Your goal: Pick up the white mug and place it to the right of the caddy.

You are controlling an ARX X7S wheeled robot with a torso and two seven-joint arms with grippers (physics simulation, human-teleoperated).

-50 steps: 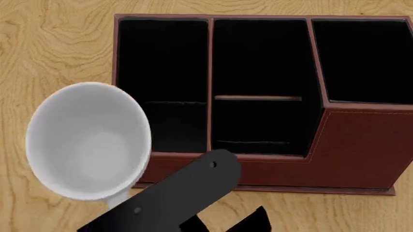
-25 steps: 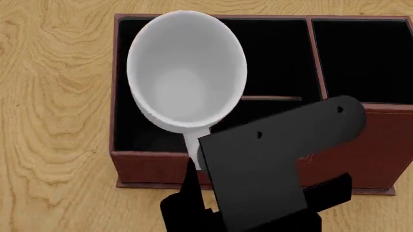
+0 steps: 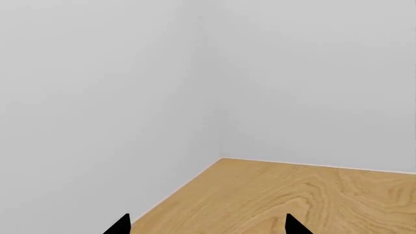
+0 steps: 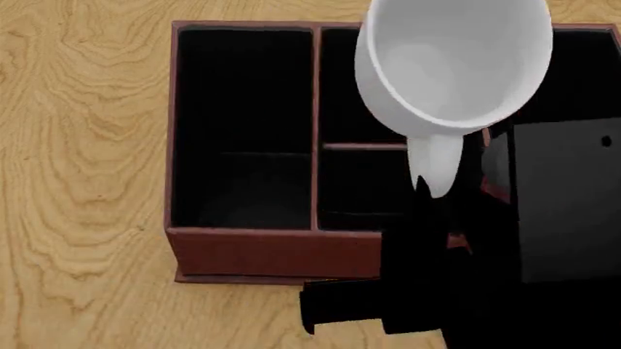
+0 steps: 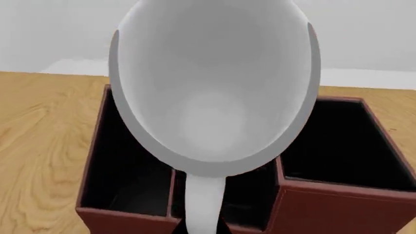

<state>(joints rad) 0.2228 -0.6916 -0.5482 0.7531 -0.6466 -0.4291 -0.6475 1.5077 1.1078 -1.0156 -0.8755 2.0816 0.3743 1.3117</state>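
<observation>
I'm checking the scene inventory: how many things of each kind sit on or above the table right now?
White mug: 1
Caddy: 1
Total: 2

A light wooden tabletop [image 4: 78, 145] stretches before me toward 2 plain pale walls [image 3: 97, 97] at 12 o'clock.

White mug [image 4: 451, 65]; reddish-brown caddy [image 4: 243, 251], black-lined; wood-grain tan table [image 4: 78, 145].

Plain pale grey walls [image 3: 97, 97] meet in a corner above a light wood-grain surface [image 3: 279, 195]
</observation>
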